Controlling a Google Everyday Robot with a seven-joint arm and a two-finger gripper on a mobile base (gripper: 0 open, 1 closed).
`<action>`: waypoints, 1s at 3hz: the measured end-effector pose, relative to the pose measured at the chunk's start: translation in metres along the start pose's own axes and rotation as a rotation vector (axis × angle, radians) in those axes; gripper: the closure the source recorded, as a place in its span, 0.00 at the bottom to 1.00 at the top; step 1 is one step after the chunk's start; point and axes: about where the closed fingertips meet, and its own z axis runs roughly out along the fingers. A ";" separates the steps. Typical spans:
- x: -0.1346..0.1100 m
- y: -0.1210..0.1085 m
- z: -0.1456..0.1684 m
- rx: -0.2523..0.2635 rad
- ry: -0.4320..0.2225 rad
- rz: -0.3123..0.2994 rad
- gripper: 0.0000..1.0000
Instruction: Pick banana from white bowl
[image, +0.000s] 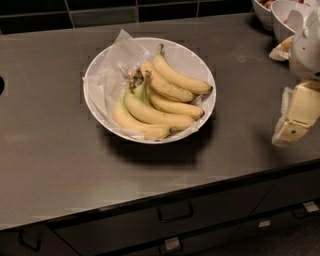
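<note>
The white bowl (197, 62) is wide and shallow, lined with crumpled white paper, and stands on the dark grey counter at centre. The loose banana (179, 78) lies at the bowl's far right side, its thin greenish stem pointing up and back and its dark tip to the right. Several other yellow bananas (152, 114), joined at a brown crown, lie in front of it and to its left. My gripper (295, 117), cream-coloured, hangs at the right edge of the view, above the counter and well right of the bowl, touching nothing.
Smaller white bowls (282, 15) stand at the back right corner of the counter. A dark tiled wall runs along the back. The counter's front edge (165, 197) has dark drawers with handles below it.
</note>
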 end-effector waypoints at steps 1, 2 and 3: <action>0.000 0.000 0.000 0.000 0.000 0.000 0.00; -0.026 -0.007 -0.009 0.024 -0.013 -0.060 0.00; -0.062 -0.016 -0.009 0.018 -0.040 -0.113 0.00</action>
